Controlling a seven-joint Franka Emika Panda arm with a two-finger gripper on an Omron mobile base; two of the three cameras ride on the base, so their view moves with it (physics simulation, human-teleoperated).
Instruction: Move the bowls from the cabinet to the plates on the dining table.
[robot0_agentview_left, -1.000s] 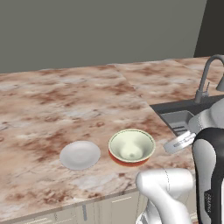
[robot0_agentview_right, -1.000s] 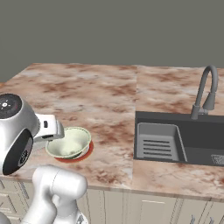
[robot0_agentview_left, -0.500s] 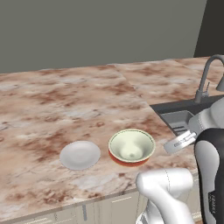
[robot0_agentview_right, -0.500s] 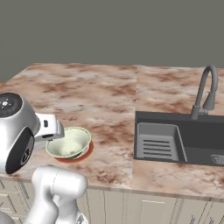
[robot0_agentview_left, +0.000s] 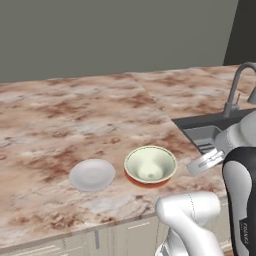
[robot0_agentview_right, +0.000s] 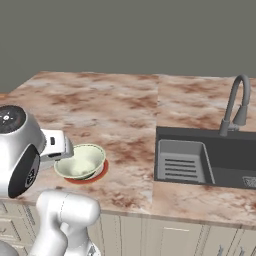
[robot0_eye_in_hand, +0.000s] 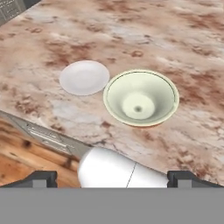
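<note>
A round olive-tan bowl (robot0_agentview_left: 150, 166) with a pale cream-green inside and a yellowish rim sits upright, mouth up, on a plate (robot0_agentview_right: 98, 175) that shows as a red-orange edge beneath it, near the front edge of the pink-brown marbled tabletop (robot0_agentview_left: 75, 125). Just beside it lies a small flat pale grey-white plate (robot0_agentview_left: 92, 174), bare. The gripper (robot0_eye_in_hand: 112, 177) hangs back from the bowl with its jaws wide apart, holding nothing.

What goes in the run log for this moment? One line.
bowl: on red-edged plate | white plate: bare | fingers: open, holding nothing
</note>
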